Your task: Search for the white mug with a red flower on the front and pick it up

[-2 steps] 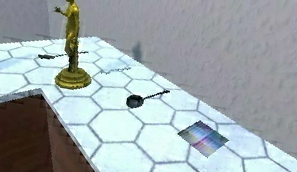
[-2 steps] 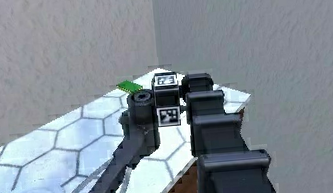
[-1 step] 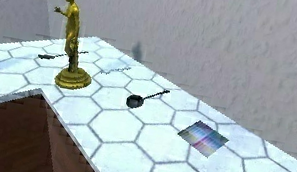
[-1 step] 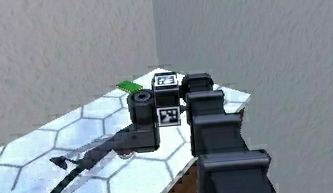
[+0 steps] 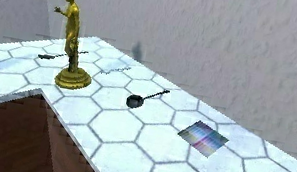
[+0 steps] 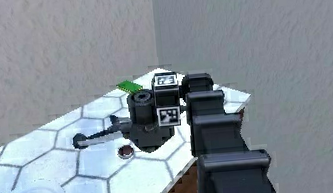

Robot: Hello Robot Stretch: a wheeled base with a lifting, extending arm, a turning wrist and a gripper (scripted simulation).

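Arm (image 6: 230,159), dark square bar, over white hexagon-tiled counter (image 6: 38,146). Gripper (image 6: 137,127): cannot tell its grip or whether it holds anything. Small reddish blob (image 6: 126,151) just beside it (mug? unclear).

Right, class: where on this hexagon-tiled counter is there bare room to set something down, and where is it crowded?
In the forward view, the counter lies bare along its near edge and right of the coloured card. It is crowded around the statue, with dark utensils by its base and a black ladle.
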